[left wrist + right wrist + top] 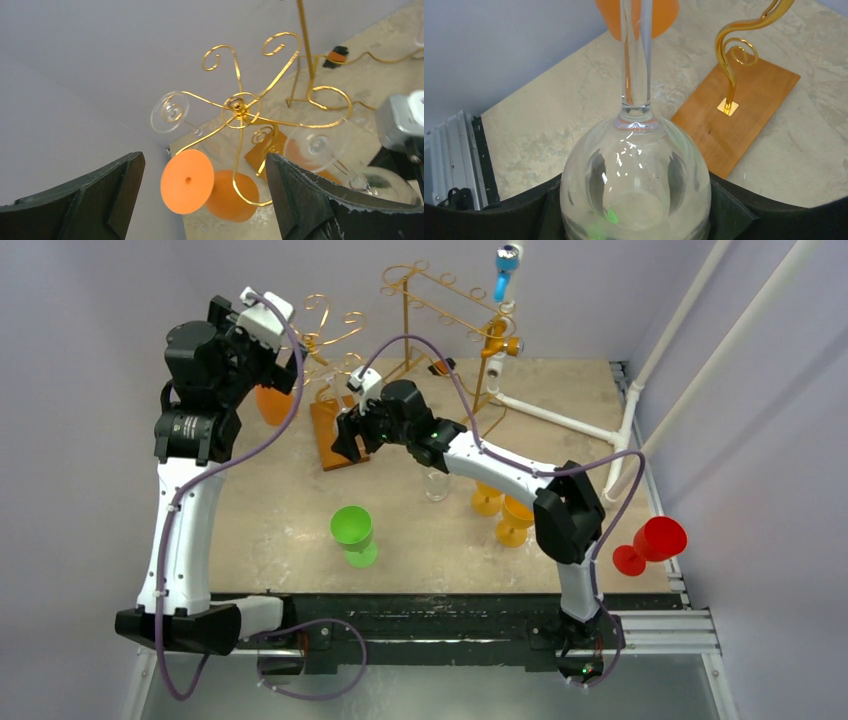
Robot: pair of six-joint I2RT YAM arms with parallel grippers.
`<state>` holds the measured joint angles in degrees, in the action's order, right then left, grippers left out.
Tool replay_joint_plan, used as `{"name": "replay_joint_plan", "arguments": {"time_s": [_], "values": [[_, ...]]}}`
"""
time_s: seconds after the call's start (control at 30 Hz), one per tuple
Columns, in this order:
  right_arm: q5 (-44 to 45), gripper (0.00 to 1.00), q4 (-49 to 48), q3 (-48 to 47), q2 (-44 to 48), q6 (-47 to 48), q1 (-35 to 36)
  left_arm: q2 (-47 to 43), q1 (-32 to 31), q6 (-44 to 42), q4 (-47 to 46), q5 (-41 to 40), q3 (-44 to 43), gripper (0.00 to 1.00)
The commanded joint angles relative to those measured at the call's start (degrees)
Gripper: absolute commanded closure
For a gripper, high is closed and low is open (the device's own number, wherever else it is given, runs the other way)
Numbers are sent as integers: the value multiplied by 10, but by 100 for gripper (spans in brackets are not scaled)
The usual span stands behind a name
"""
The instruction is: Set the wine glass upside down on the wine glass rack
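My right hand [636, 225] pinches the clear wine glass [634, 165] by its bowl, stem pointing away, beside the gold rack [241, 106] toward the far-left corner of the desk [270, 520]. My left hand [202, 200] hangs spread near the rack's top.

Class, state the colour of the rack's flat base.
Orange-brown base, clearest in the right wrist view.
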<state>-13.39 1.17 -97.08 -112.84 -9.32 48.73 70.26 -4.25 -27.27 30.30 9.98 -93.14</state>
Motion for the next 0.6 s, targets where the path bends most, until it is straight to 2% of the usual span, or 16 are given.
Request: {"name": "replay_joint_plan", "arguments": {"time_s": [0.0,0.13,0.57], "values": [[24,91,-74,-60,6,-25,1,12,15,88,-57,-104,-66,0],[25,91,-86,-77,-9,-35,1,11,17,84,-70,-131,-79,0],[28,94,-81,-161,-83,-61,1,17,17,79,-47,-130,-88,0]]}}
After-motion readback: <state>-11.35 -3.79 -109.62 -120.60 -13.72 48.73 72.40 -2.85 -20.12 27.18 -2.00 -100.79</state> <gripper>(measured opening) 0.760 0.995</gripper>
